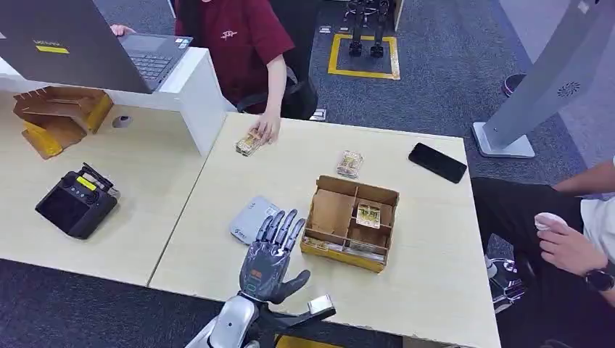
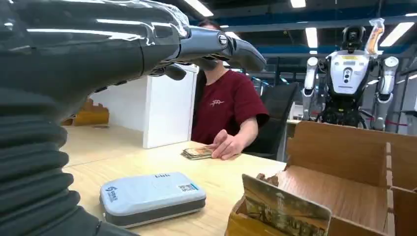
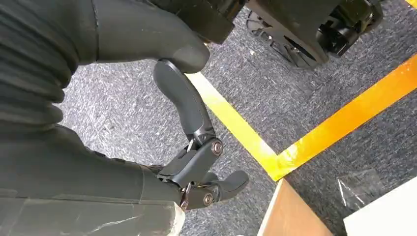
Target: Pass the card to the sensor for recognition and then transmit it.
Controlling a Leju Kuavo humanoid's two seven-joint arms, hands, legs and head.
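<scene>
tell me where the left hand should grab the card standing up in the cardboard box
Probably by the card's free top edge, coming from above: it stands tilted in a narrow compartment of the cardboard box, whose walls block its sides. The left hand hovers open beside the box.

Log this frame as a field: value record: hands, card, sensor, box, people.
left hand: left hand open, fingers spread, above the table beside the sensor, holding nothing
right hand: right hand hanging over the carpet floor, fingers curled in, holding nothing
sensor: grey sensor flat on the table, left of the box
box: cardboard box with compartments
card: card standing tilted in a box compartment
people: a person's hand rests on a card stack; second person seated at right
</scene>
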